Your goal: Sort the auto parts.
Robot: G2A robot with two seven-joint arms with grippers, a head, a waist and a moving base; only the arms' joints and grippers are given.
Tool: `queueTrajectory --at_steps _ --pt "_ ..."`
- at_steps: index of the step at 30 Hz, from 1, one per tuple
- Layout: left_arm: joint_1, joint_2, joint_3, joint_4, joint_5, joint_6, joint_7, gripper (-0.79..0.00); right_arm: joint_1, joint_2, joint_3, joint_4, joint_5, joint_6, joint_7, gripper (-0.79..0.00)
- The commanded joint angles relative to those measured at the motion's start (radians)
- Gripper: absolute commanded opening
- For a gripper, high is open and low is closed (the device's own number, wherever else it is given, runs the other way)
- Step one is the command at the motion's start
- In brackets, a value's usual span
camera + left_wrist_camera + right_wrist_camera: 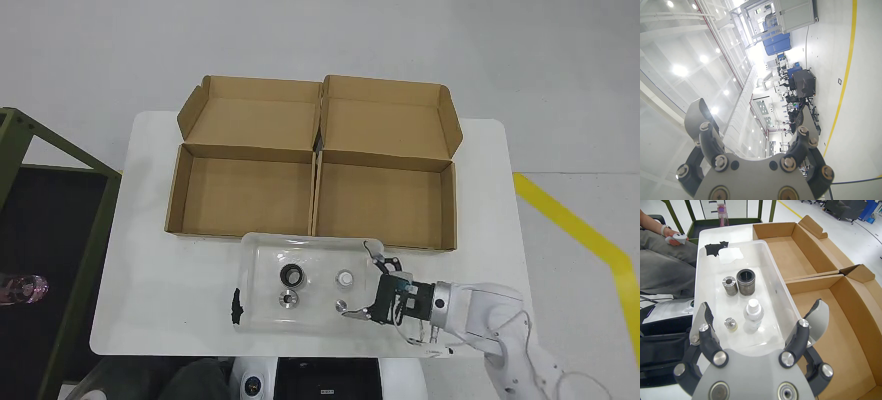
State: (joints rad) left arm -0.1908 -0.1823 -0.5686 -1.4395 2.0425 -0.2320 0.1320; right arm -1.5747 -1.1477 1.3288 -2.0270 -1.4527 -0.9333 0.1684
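Note:
A clear plastic tray (256,248) (780,280) sits at the table's front edge and holds the parts. In it stand a black linear bearing (292,274) (745,282), a steel cylinder (289,299) (729,285), a small spray bottle (345,277) (753,315) and a small metal knob (342,306) (730,324). My right gripper (366,288) (762,303) is open over the tray's right end, just short of the bottle and knob, holding nothing. My left gripper (752,105) is open and empty, pointing slightly upward out across the hall.
Two open cardboard boxes lie side by side behind the tray, the left box (240,195) (791,255) and the right box (380,205) (829,323), both empty with lids folded back. Black tape (236,306) (712,248) marks the tray's left end. A green cart (40,260) stands left of the table.

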Motion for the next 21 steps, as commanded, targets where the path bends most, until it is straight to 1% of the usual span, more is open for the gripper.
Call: queueTrajectory --at_steps 1,9,19,21 --pt "0.000 0.000 0.000 0.000 0.000 0.000 0.000 0.000 0.009 0.000 -0.017 0.008 0.002 -0.001 0.016 0.000" --pt "0.000 0.000 0.000 0.000 0.000 0.000 0.000 0.000 0.048 0.002 -0.086 0.045 0.009 -0.008 0.064 0.000" --pt "0.000 0.000 0.000 0.000 0.000 0.000 0.000 0.000 0.093 0.005 -0.128 0.073 -0.003 0.031 0.103 0.000" --pt "0.000 0.000 0.000 0.000 0.000 0.000 0.000 0.000 0.098 0.005 -0.135 0.075 -0.010 0.040 0.109 -0.062"
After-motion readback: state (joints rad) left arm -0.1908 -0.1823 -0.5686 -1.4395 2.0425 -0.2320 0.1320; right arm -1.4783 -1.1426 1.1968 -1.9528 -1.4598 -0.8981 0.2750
